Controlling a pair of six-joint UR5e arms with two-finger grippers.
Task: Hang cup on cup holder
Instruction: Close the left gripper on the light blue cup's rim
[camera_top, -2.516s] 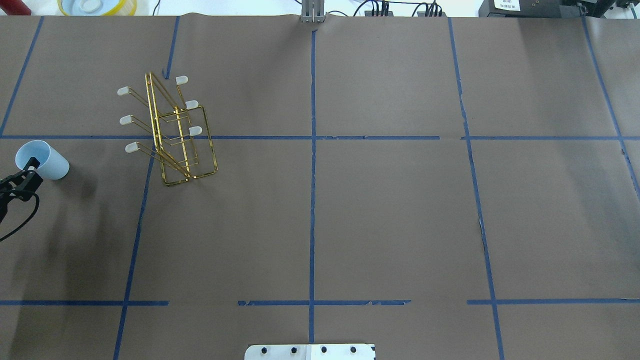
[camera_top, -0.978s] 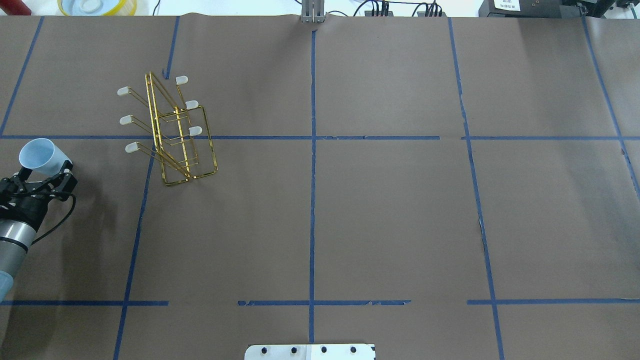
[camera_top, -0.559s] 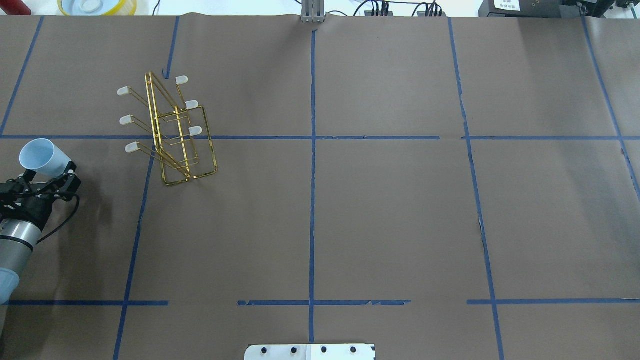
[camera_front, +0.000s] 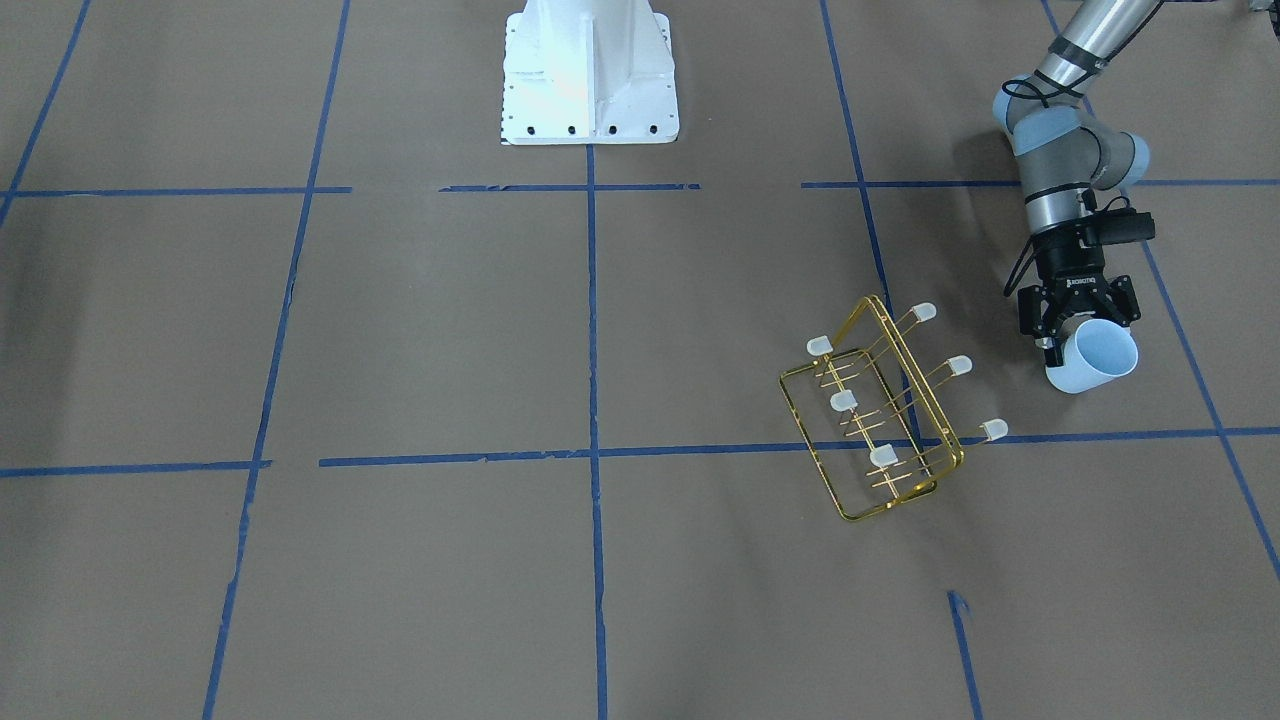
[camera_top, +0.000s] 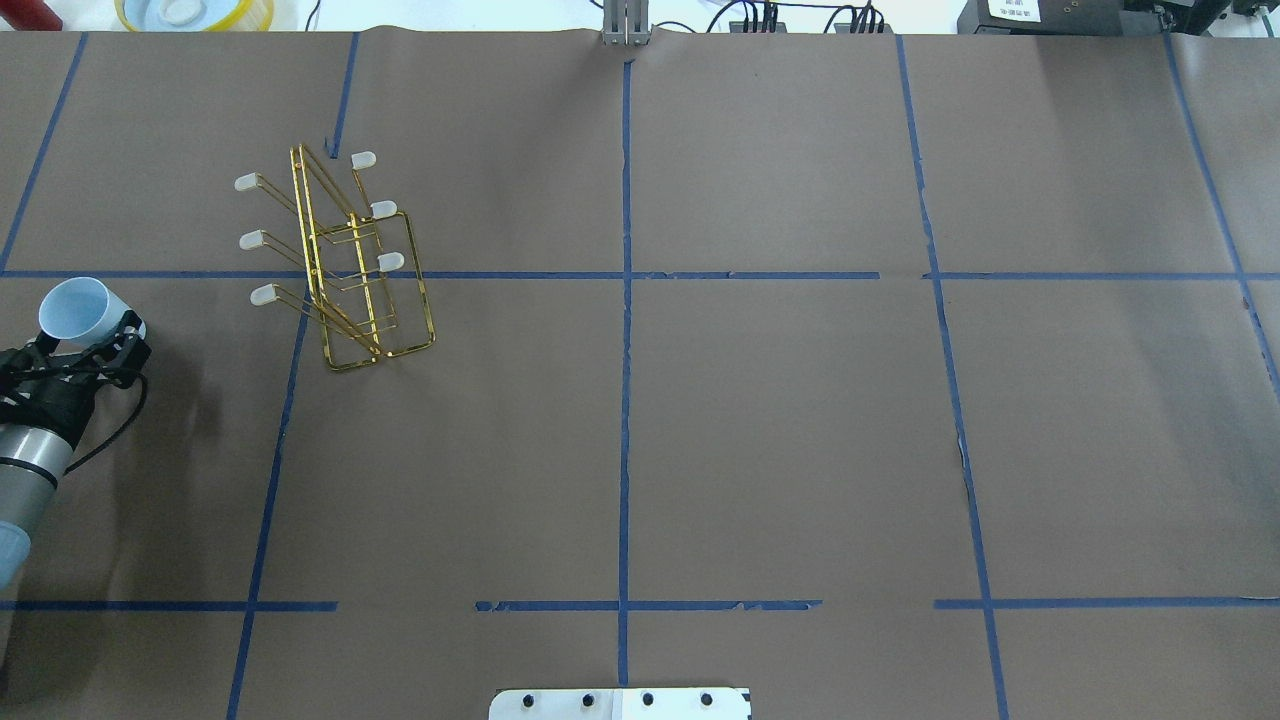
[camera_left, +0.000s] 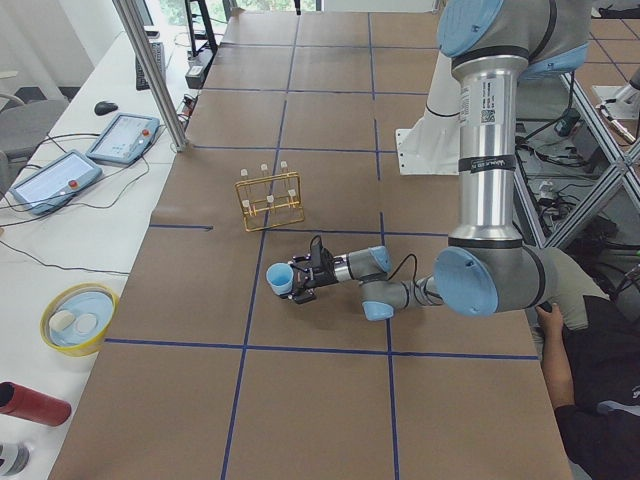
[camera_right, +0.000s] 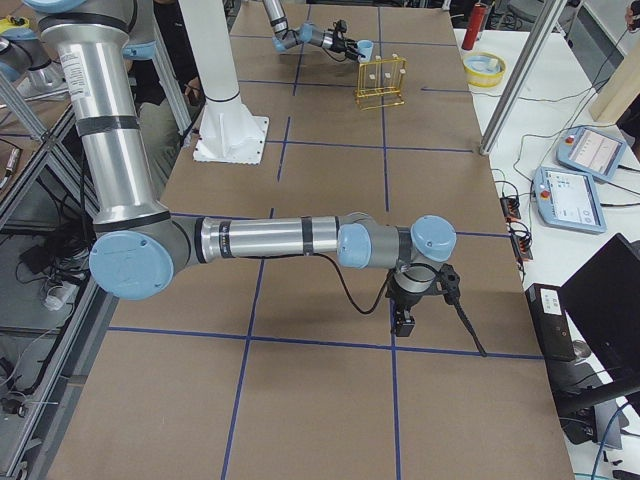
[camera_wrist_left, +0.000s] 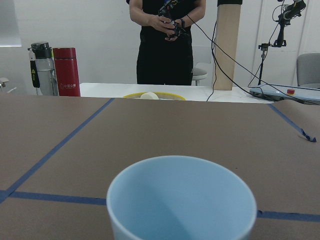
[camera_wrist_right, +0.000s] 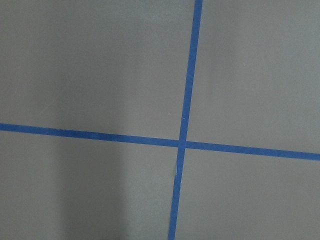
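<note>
The cup (camera_top: 80, 307) is pale blue and stands upright at the table's far left, its mouth pointing up. My left gripper (camera_top: 88, 338) has a finger on each side of the cup's base and is still open; both show in the front-facing view (gripper (camera_front: 1078, 335), cup (camera_front: 1096, 357)). The cup's open mouth (camera_wrist_left: 182, 200) fills the bottom of the left wrist view. The gold wire cup holder (camera_top: 340, 270) stands to the right of the cup, apart from it, with no cup on its white-capped prongs (camera_front: 880, 410). My right gripper (camera_right: 405, 320) points down at bare paper; I cannot tell its state.
A yellow bowl (camera_top: 195, 12) and a red bottle (camera_left: 30, 403) sit off the paper beyond the table's far edge. The white robot base (camera_front: 590, 70) is at the near middle. A person (camera_wrist_left: 167, 40) stands behind the far edge. Blue tape lines cross the brown paper.
My left arm came in from the left edge behind the standing cup. Its fingers went around the cup's base.
</note>
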